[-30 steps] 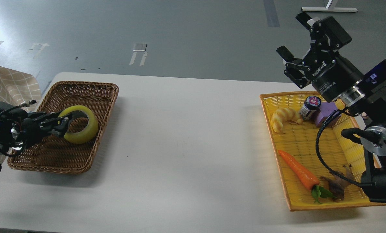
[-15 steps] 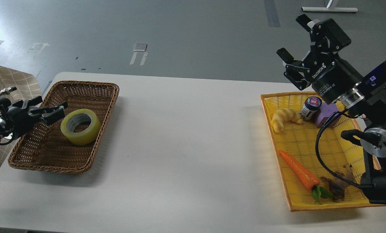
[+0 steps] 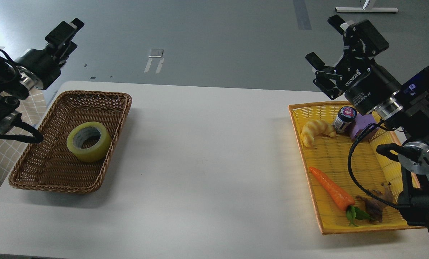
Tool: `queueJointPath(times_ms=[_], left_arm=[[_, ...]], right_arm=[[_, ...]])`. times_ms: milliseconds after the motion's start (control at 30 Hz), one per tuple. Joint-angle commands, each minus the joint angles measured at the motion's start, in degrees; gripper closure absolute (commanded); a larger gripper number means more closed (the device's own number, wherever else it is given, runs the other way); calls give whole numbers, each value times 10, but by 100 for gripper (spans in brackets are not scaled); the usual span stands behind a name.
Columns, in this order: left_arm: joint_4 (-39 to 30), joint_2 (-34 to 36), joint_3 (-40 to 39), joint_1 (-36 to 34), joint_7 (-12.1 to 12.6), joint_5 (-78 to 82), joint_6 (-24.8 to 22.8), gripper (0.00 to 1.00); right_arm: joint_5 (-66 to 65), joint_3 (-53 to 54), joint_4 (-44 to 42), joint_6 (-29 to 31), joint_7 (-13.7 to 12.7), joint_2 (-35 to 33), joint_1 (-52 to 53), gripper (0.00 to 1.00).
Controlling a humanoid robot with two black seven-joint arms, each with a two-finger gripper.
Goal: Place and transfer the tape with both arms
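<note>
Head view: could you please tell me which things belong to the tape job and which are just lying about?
Job: tape, brown basket, left hand, right hand.
Lying about: yellow tray, croissant, carrot, small jar, purple block.

Tape (image 3: 89, 141) flat in brown wicker basket (image 3: 31, 178), both end effectors raised, apart.

Before me stands a wide white rectangular table (image 3: 207, 151) with a smooth matte top, set on a grey floor (image 3: 200, 36). Two things lie directly on it. On my left side rests a brown woven wicker basket (image 3: 52, 172), rectangular with rounded corners, lying at a slight angle near the left edge. Well apart from it, on my right side, rests a yellow woven tray with an orange rim (image 3: 316, 212), reaching close to the near edge.
</note>
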Motion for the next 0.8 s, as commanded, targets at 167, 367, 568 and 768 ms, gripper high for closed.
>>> queueJointPath(times_ms=[167,367,568,768], left_arm=[[-51,-79,-87,-19,0,-132,-102,1],[-43,-162,-94,-20,0,-139,-114,1],[-48,-233,-131,-21,0,-199,-145,0],[-62,-287,-190,14,0,-242,-154,0]], right_arm=[[1,1,-4,-22,0,14,6,1],[1,2,-5,-36,1,32,17,1],[2,3,-4,-50,2,41,21,1],[3,13,-2,-50,4,62,24,1]])
